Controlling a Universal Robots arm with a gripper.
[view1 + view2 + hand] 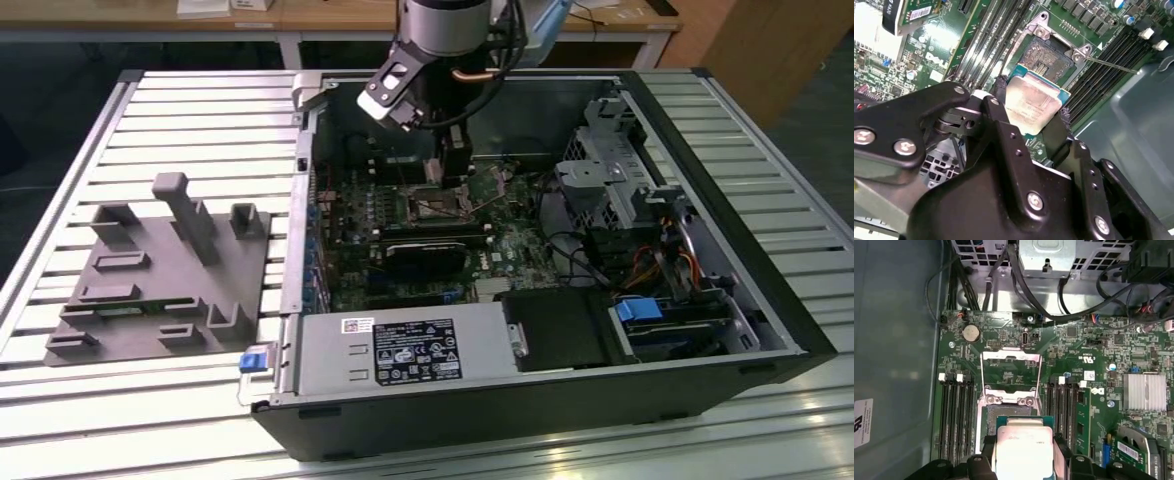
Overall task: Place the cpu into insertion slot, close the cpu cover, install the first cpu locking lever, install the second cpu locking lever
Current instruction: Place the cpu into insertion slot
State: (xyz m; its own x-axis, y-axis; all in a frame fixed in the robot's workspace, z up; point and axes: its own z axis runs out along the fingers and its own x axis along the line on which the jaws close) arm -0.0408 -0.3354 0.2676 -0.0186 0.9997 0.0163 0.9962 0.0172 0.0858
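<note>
Exterior view pretty evenly lit from above for us, slatted table (187, 110) bright, glare streaks on front slats. Inside of computer case (771, 290) noticeably dimmer, motherboard (360, 280) in wall shadow. In both wrist views we see cpu (1031, 102) (1021, 447) top blown out pale by reflection, detail on it washed. Heatsink (1144, 390) in first wrist view also near white. Steel side panel (894, 340) looks hazy blue-grey imo. Black gripper (1032, 111) shows soft sheen on edges.
</note>
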